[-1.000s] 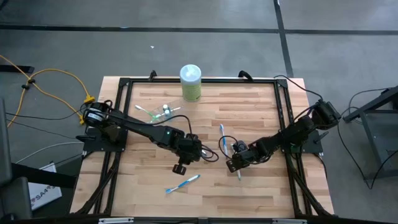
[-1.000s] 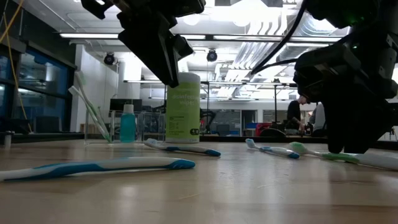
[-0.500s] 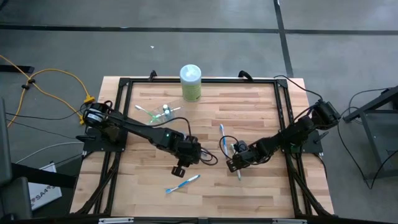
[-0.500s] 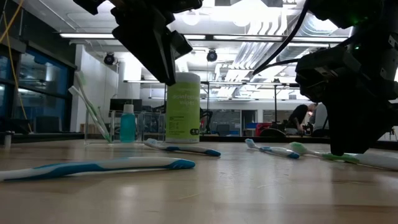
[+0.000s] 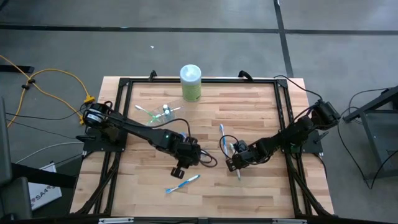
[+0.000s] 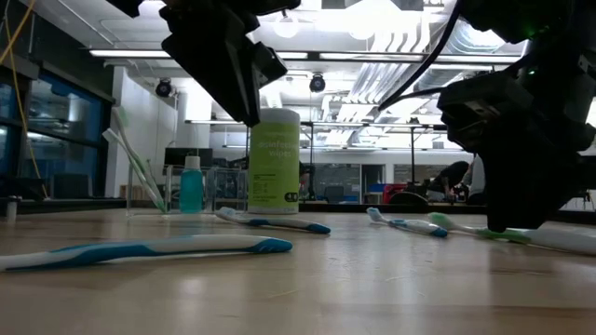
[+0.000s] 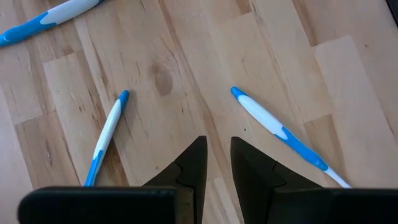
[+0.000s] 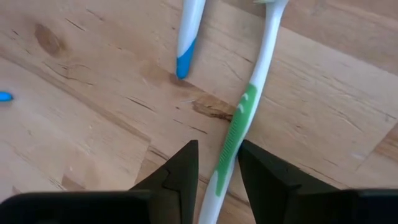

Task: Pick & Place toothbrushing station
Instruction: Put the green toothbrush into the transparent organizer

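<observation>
The right gripper's (image 8: 216, 180) fingers (image 8: 180, 168) were narrowed around the green brush (image 8: 239, 118), at the table's four o'clock. A grasp step was judged underway; a lift toward the cup (image 5: 163, 112), at eleven o'clock, would be needed. The left gripper (image 7: 216, 163), narrow and empty, was held mid-table.

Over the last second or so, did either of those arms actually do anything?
Barely. The right gripper narrowed its fingers around the green toothbrush lying on the table. The left gripper drifted slightly, empty above the wood. The blue toothbrushes, clear cup and canister stayed put.

Toothbrush (image 8: 233, 134) between right hand (image 8: 217, 163) fingers
</observation>
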